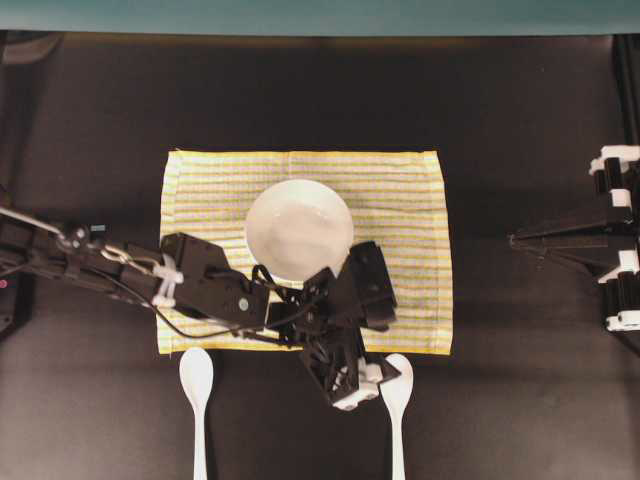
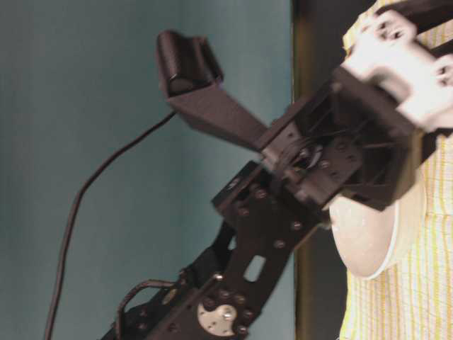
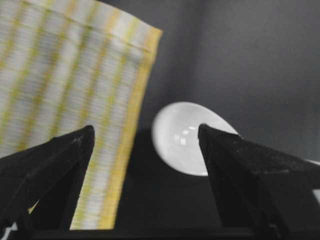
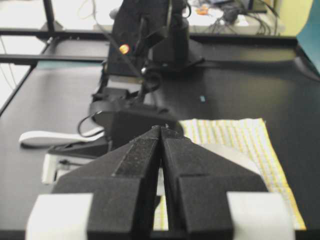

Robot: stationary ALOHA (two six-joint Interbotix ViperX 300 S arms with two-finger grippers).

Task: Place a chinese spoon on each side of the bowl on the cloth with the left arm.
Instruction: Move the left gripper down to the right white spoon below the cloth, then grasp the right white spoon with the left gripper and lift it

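Observation:
The white bowl (image 1: 298, 228) sits in the middle of the yellow-striped cloth (image 1: 410, 190). Two white chinese spoons lie on the black table just off the cloth's near edge, one at the left (image 1: 196, 385) and one at the right (image 1: 398, 395). The left arm (image 1: 200, 285) reaches across the cloth's near edge. Its gripper (image 1: 362, 388) hangs right beside the right spoon. In the left wrist view this gripper (image 3: 146, 129) is open, and the spoon's scoop (image 3: 182, 137) lies between the fingers, close to the right one. The cloth's corner (image 3: 75, 85) is at the left there.
My right gripper (image 1: 514, 240) hangs raised off the cloth at the table's right side, and its fingers (image 4: 161, 129) are pressed together, pointing at the cloth (image 4: 240, 135). A teal wall (image 1: 320, 15) borders the far edge. Bare black table surrounds the cloth.

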